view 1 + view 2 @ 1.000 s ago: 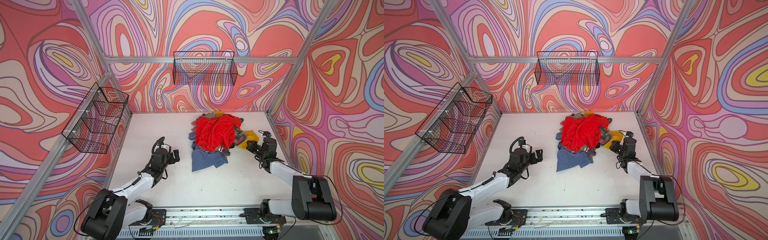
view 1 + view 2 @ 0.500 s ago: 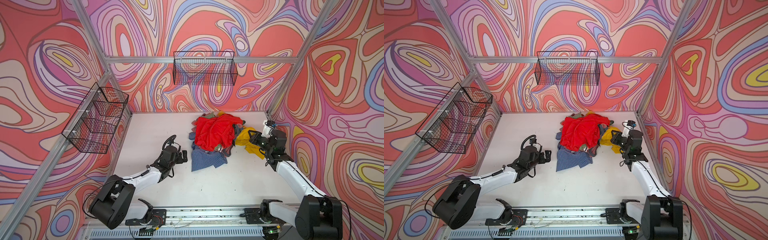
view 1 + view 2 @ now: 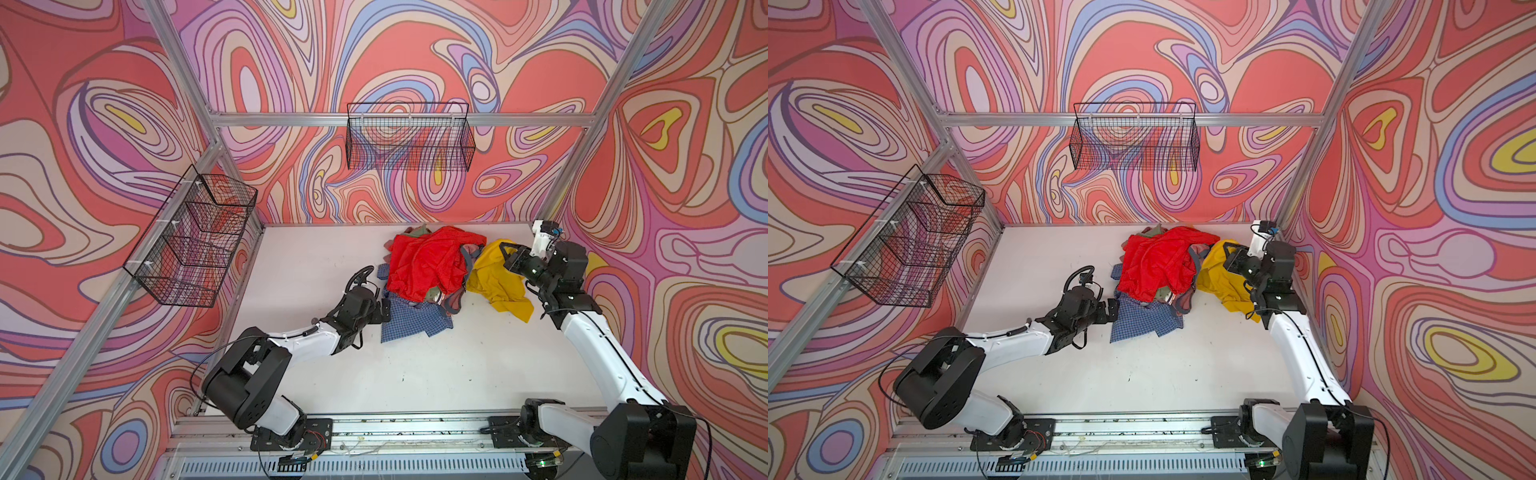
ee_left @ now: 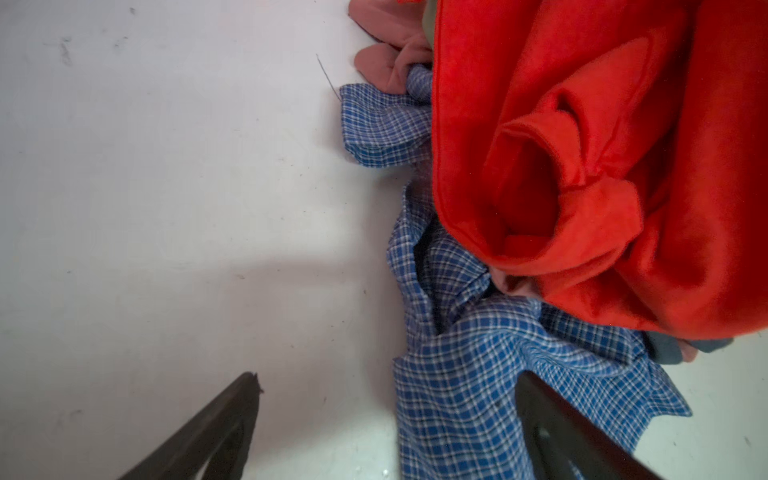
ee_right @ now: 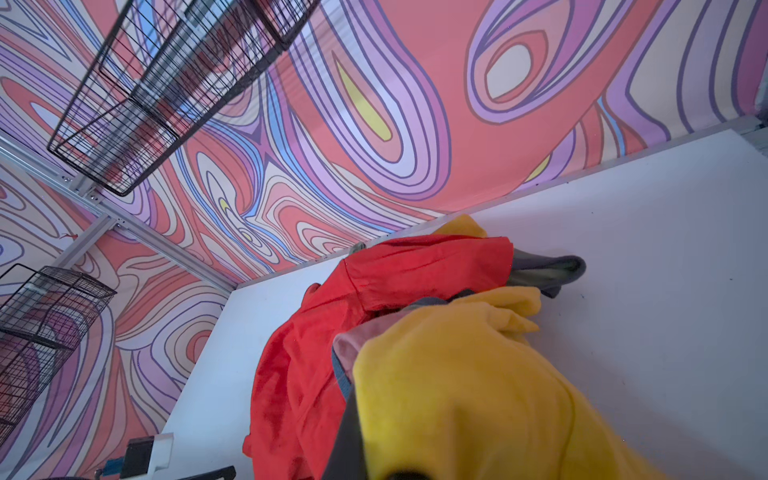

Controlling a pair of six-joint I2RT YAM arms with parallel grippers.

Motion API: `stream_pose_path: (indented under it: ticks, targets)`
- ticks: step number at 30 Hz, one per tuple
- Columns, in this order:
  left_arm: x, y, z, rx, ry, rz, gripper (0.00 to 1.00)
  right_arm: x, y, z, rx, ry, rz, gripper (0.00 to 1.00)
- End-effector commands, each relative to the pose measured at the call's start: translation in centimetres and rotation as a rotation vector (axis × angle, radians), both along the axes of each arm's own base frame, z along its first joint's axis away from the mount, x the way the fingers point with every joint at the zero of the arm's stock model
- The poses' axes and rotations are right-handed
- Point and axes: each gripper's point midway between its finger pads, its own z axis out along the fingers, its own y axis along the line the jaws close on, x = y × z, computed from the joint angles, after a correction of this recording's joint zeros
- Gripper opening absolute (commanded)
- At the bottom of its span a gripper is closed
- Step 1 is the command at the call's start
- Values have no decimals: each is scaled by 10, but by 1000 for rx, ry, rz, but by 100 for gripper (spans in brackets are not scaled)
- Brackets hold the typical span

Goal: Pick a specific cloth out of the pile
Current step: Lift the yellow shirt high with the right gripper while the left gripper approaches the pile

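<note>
Your right hand (image 3: 508, 258) is clamped shut on the cloth (image 3: 496, 282), gripping a bunched upper fold. The mustard fabric hangs from that grip and drapes onto the tabletop (image 3: 415, 374) near its right edge, toward the far right corner. Its long axis runs from the hand toward the near edge, with the tail lying on the surface.

The pile (image 3: 428, 266) sits directly left of the hand. The cloth's inner side touches it just beside a grey band under the red cloth (image 3: 432, 257). In the right wrist view a yellow scrap shows beyond the red, and I cannot tell whether it is a part tucked in. I judge you should pull up and away from the pile.

Your left hand (image 3: 385, 309) is spread wide and empty at the pile's left side, with one finger over the blue checked shirt (image 3: 411, 322). The pile lies between it and the cloth.
</note>
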Motion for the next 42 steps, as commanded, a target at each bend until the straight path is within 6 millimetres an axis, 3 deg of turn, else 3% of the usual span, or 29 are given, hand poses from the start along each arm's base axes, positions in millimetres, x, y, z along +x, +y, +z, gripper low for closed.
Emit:
stream_pose_path:
  ticks: [1,19,33,42]
  targets:
    - [4,-11,-1,-2,16,4,98,2,-4,47,-19,-101,-18,0]
    - [18,-44,-25,32,86,-7,98,4,-4,132,-32,-203,-19,0]
    - [28,-46,-39,79,136,29,99,4,-1,189,-17,-283,-1,0]
    - [32,-51,-46,85,155,24,99,-8,-2,230,-12,-359,-13,0]
